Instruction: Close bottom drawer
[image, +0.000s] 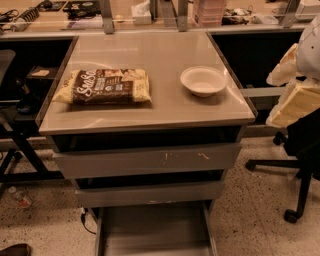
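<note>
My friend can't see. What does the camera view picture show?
The bottom drawer of a grey cabinet stands pulled open below two other drawer fronts. On top lie a snack bag and a white bowl. The gripper is in view.

Nothing is shown in the bottom drawer (155, 231). Pale scratches mark the grey top drawer front (125, 161). A brown-and-cream bag (102, 86), a white bowl (203, 80) and, at the right edge, the cream claw (296, 104) are seen.
</note>
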